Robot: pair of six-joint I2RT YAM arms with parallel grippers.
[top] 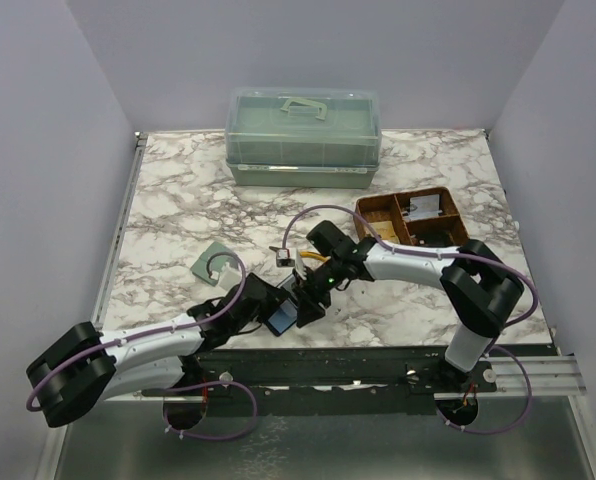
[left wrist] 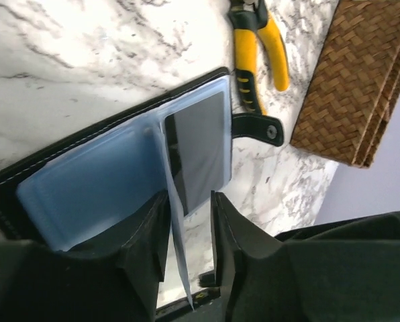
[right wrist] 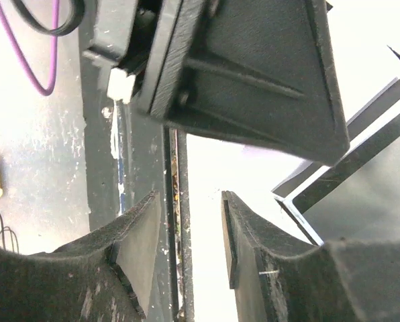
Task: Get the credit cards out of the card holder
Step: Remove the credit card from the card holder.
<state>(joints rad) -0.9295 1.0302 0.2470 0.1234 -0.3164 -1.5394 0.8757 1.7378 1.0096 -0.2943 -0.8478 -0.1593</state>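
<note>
Left hand [left wrist: 188,201] straddles a clear sleeve [left wrist: 176,228] of the open card holder [left wrist: 86,181] (parted, not pinching) near the front edge of the bench [top: 178,200]; right hand [right wrist: 190,201] is spread.

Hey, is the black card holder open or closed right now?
Open. The card holder lies spread flat, its clear sleeves fanned out, a dark card inside one, its snap tab unfastened.

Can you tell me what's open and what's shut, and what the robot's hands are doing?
Card holder: open, snap strap undone.
Card: inside the holder, not taken out.
Left gripper: jaws apart, one clear sleeve between them.
Right gripper: jaws apart, nothing between them.
Plastic box: lid on.
Pliers: lying on the table.
</note>
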